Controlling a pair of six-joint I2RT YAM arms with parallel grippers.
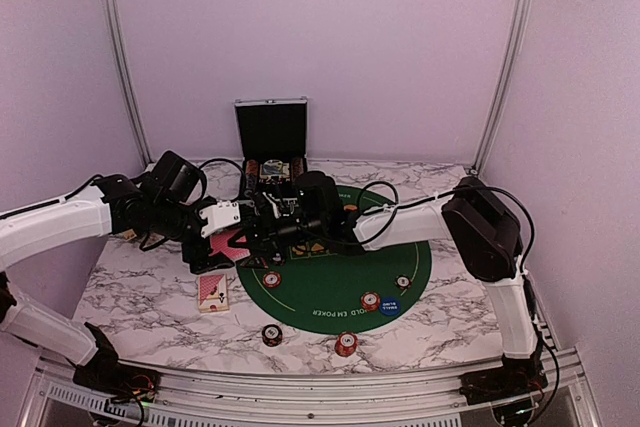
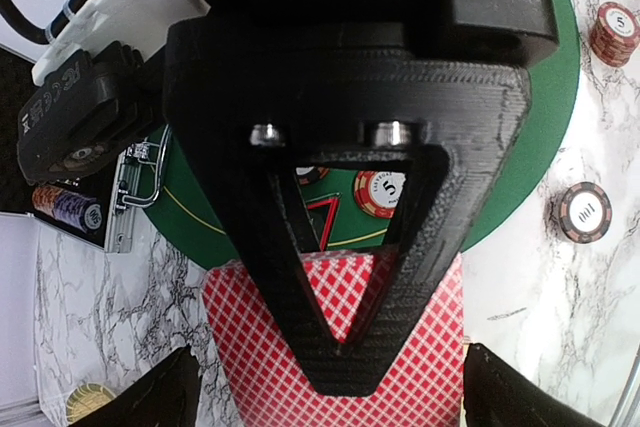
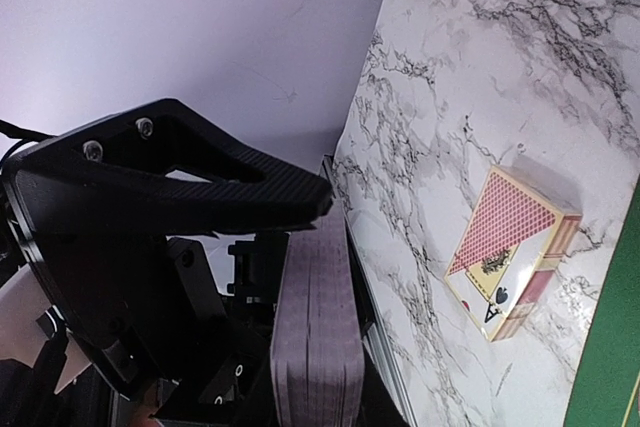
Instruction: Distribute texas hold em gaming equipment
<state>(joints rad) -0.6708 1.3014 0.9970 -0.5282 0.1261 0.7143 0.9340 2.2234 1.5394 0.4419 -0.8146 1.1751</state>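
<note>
Two hands close together. Right hand (image 1: 262, 230) pinching red-backed cards (image 2: 430, 347), finger (image 2: 340, 117) flat on top card. Left hand (image 2: 335, 392) spread wide, fingers (image 2: 150, 397) either side of same cards. Boxed card pack (image 3: 510, 247) on worktop (image 1: 150, 287) beyond right hand's tip; poker chips (image 1: 370, 300) farther off on green mat (image 1: 330, 287).

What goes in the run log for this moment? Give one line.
left gripper: open, fingers either side of card deck | right gripper: shut on card deck | card box: lying on marble
</note>
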